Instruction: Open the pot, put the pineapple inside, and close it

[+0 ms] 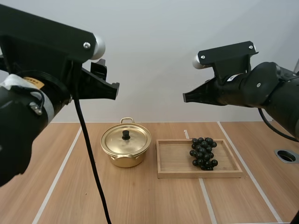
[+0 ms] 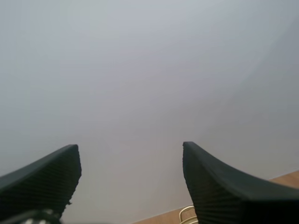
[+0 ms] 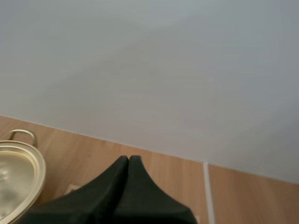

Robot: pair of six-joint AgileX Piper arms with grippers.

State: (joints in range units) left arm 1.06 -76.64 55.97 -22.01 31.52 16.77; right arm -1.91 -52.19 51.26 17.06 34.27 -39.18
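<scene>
A gold pot [image 1: 125,148] with its lid [image 1: 126,139] on and a black knob stands at the middle of the table. A dark bunch of grapes [image 1: 203,153] lies in a wooden tray [image 1: 175,161] to the pot's right. My left gripper [image 1: 112,88] hangs high above the table, left of the pot, and in the left wrist view the left gripper [image 2: 131,156] stands open with nothing between its fingers. My right gripper [image 1: 186,98] is raised above the tray, and in the right wrist view the right gripper [image 3: 128,159] is shut, its fingers together, with the pot's rim [image 3: 18,179] beside it.
White tape lines [image 1: 60,170] cross the wooden table. A round hole [image 1: 286,155] sits near the table's right edge. Bare wood lies in front of the pot and the tray.
</scene>
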